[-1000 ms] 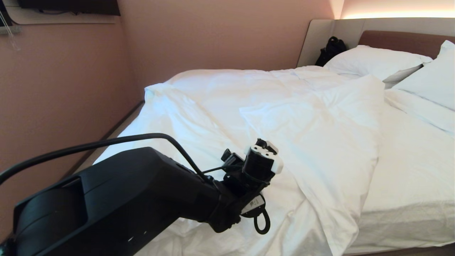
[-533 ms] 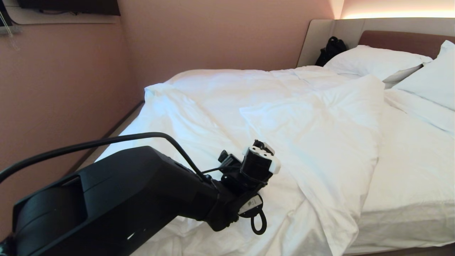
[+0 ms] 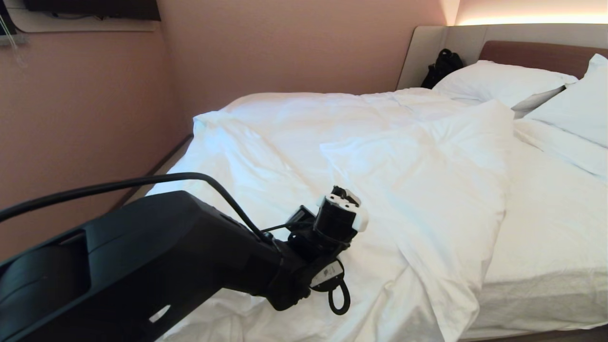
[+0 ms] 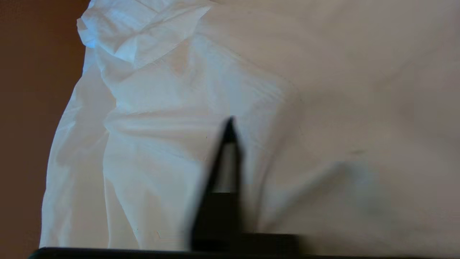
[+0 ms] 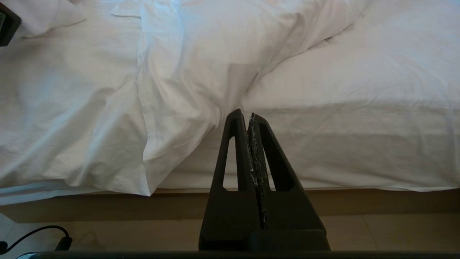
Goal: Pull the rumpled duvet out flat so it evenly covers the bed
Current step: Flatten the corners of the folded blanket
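Two hands in play, only one working. Left hand [image 4: 230, 124] out over the rumpled duvet [image 3: 380, 180], fingers pinched together above the cloth; no fabric is caught. Right hand [image 5: 248, 117] parked low beside the bed [image 3: 536, 285], fingers pressed tight, holding nothing. Duvet bunched toward the wall side and folded back, leaving bare sheet [image 3: 555, 232] exposed below the pillows [image 3: 498, 80]. Step in hand: likely moving the empty left hand left over the duvet. Next: probably a reach toward the wall-side edge of the bed.
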`<state>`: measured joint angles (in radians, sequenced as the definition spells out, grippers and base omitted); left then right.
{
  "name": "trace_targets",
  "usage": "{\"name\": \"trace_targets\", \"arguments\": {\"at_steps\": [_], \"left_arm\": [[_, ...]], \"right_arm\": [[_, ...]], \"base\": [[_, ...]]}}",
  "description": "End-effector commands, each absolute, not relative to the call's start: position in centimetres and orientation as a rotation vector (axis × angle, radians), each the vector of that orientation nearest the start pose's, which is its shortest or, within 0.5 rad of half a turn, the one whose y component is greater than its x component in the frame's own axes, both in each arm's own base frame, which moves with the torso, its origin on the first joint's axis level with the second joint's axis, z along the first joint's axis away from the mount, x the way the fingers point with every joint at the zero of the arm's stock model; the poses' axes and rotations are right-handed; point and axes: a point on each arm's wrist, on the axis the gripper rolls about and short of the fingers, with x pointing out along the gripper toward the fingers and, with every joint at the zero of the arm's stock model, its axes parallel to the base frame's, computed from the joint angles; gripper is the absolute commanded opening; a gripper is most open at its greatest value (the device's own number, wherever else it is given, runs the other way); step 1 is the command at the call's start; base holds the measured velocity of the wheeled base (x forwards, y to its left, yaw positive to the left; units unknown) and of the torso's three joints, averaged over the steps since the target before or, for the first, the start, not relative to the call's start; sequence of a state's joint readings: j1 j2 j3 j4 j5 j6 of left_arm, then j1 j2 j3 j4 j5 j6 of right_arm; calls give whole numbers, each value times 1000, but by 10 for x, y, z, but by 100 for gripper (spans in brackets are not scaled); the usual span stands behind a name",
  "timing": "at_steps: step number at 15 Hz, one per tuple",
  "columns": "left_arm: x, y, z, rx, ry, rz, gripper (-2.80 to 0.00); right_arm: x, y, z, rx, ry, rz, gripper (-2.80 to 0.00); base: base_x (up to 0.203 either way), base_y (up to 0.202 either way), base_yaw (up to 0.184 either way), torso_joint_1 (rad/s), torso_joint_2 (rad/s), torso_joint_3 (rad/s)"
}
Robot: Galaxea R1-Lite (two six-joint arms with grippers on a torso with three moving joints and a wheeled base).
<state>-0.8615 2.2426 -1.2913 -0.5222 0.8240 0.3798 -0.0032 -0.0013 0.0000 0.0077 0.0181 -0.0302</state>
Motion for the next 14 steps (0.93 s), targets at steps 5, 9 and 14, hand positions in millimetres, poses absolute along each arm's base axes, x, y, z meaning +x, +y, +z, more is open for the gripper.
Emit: {"name": "trace_targets", "arguments": {"at_steps": [5,9,14], "left_arm": [[295,-277,138,645,259,-13,-280],[298,-215,172,595,261,109,-280],[289,-134,217,506,228,266,-280]], "right_arm": [[-23,0,75,-31,7,15,-280],[-23,0,75,-31,7,15,-280],[-23,0,75,-31,7,15,-280]], "base": [[0,0,0,0,0,0],[0,0,0,0,0,0],[0,0,0,0,0,0]]}}
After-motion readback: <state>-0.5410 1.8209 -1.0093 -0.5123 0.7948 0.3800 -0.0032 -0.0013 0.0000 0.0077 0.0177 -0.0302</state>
